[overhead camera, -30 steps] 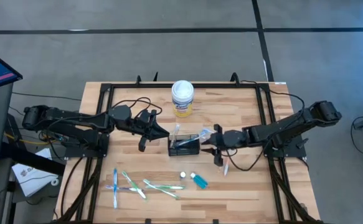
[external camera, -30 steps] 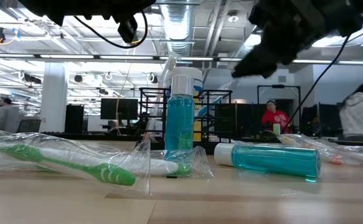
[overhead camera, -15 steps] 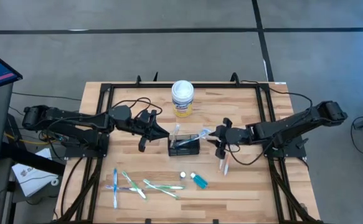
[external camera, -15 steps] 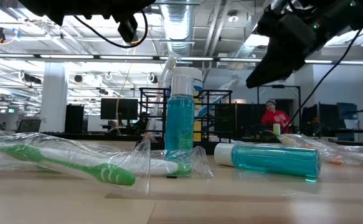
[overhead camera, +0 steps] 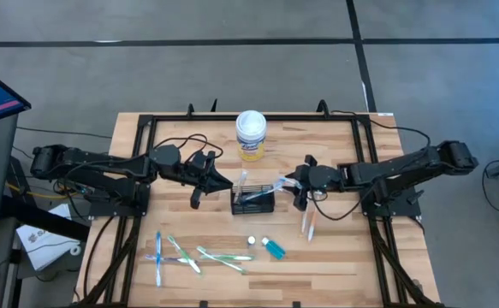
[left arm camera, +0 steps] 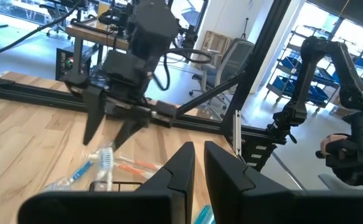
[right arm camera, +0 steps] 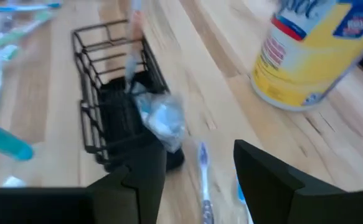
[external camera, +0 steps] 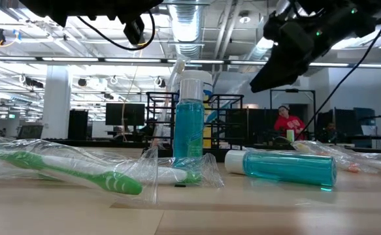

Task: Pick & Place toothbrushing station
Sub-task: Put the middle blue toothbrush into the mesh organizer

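Centrally in the high view, the caddy (overhead camera: 253, 201) sits on the table (overhead camera: 335, 257), below the canister (overhead camera: 251, 135). It holds wrapped toothbrushes (overhead camera: 262, 190) leaning toward the right. The right gripper (overhead camera: 299, 195) hovers just right of the caddy, jaws spread and empty. The left gripper (overhead camera: 223, 184) hovers just left of it, jaws nearly closed, gripping nothing. Loose toothbrushes (overhead camera: 199, 255) and two blue bottles (overhead camera: 273, 248) lie at lower centre.

1. toothbrushing station (overhead camera: 254, 202): small black wire-mesh rectangular caddy, low-walled, upright at table centre.
2. contents: wrapped toothbrushes, leaning out toward two o'clock.
3. position: six o'clock of the round canister (overhead camera: 251, 135).
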Robot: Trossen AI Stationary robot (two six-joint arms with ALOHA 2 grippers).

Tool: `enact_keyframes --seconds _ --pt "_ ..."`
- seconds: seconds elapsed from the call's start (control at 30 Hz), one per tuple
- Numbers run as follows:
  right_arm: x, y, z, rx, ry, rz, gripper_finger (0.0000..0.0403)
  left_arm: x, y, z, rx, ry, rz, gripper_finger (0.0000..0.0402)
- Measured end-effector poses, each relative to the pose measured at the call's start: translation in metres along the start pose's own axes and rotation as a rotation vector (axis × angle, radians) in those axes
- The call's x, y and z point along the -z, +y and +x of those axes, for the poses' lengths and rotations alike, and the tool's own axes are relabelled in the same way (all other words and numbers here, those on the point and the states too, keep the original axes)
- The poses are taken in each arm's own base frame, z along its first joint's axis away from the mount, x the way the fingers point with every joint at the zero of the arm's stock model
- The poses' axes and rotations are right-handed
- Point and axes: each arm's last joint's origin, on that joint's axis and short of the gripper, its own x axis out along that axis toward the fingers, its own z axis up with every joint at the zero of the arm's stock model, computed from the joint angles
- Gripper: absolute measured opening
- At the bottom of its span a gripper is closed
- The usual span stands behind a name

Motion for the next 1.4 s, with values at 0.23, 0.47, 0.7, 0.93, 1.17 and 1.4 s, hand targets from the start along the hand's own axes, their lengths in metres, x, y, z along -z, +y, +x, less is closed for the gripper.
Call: enact_keyframes --seconds 0.23,0.47,0.7,0.93,1.17,1.4 --pt "0.001 0.001 0.000 -0.037 0.015 -0.011 0.0186 0.000 0.000 0.000 -0.001 0.000 0.000 0.0030" --pt "0.000 0.001 0.000 -0.037 0.005 -0.025 0.0164 0.000 0.000 0.000 -0.001 0.001 0.000 0.0030" --pt "-0.002 0.002 0.000 -0.041 -0.019 -0.050 0.0081 0.000 0.000 0.000 -0.001 0.001 0.000 0.0030" --pt "-0.004 0.002 0.000 -0.048 -0.032 -0.075 0.0006 0.000 0.000 0.000 -0.001 0.001 0.000 0.0030" --pt "-0.008 -0.002 -0.003 -0.040 -0.052 -0.077 0.0002 0.000 0.000 0.000 -0.001 0.001 0.000 0.0030" --pt "-0.035 -0.008 -0.020 -0.023 -0.094 -0.116 0.0001 0.000 0.000 0.000 -0.001 0.001 0.000 0.0030"
